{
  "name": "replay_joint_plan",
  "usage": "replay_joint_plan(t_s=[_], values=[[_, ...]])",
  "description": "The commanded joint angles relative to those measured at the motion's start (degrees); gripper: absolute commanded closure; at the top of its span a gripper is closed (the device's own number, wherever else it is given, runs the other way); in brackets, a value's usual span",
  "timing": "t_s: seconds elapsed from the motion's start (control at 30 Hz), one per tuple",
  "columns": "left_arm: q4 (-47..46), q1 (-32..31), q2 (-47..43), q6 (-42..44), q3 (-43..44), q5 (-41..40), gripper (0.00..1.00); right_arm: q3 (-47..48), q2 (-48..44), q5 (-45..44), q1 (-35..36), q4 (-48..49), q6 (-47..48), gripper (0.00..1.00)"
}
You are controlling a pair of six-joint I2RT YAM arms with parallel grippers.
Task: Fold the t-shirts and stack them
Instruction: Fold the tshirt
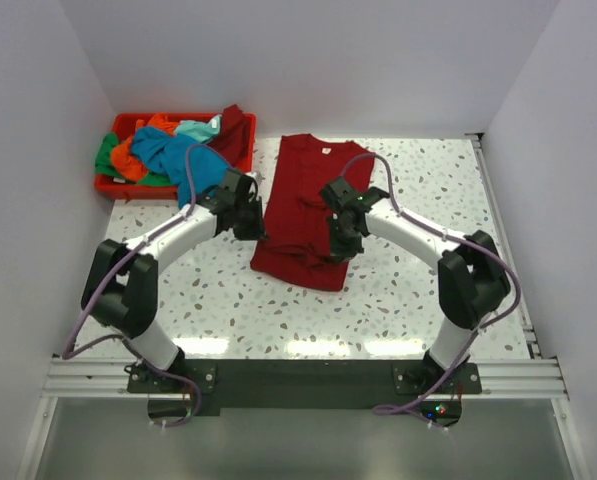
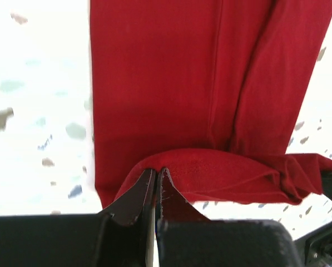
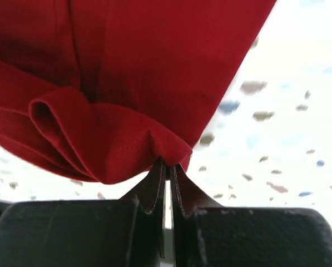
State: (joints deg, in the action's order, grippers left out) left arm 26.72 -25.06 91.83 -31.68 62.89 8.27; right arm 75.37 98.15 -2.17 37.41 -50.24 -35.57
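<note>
Top view: the red shirt [image 1: 300, 190] lies mid-worktop [image 1: 398, 290] with its collar toward the far edge, narrowed to a long strip. My left gripper [image 1: 252, 216] and right gripper [image 1: 336, 226] stand at its left and right edges. Other shirts [image 1: 168, 152], teal, orange and green, are heaped in the bin [image 1: 104, 186] at the far left corner.

Left wrist view: my left gripper [image 2: 157, 173] is closed tight on a raised edge of the red cloth. The fabric sags away from the pinch in a soft roll.

Right wrist view: my right gripper [image 3: 167, 165] is pinched shut on a bunched corner with several layers visible.

Assessment: plain dark red cotton, light and limp with no stiffness. It needs a hold at both edges, through all layers, or it will droop or slip.
</note>
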Motion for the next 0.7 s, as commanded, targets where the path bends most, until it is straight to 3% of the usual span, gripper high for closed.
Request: replay_joint_plan(t_s=[0.0,0.4,0.67], values=[[-3.96,1.50,4.47,3.73,7.48,2.01,1.00,5.91,4.31,-2.04,-2.95,0.23,4.01,1.00],[-3.87,4.66,17.58,5.93,23.14,4.73,1.00,18.14,13.20,-1.43,-10.86,-1.62,8.41,1.00],[-4.04,6.34,23.65,6.72,27.28,6.58,1.00,22.97,18.57,-1.43,-13.50,-2.50,9.56,1.00]])
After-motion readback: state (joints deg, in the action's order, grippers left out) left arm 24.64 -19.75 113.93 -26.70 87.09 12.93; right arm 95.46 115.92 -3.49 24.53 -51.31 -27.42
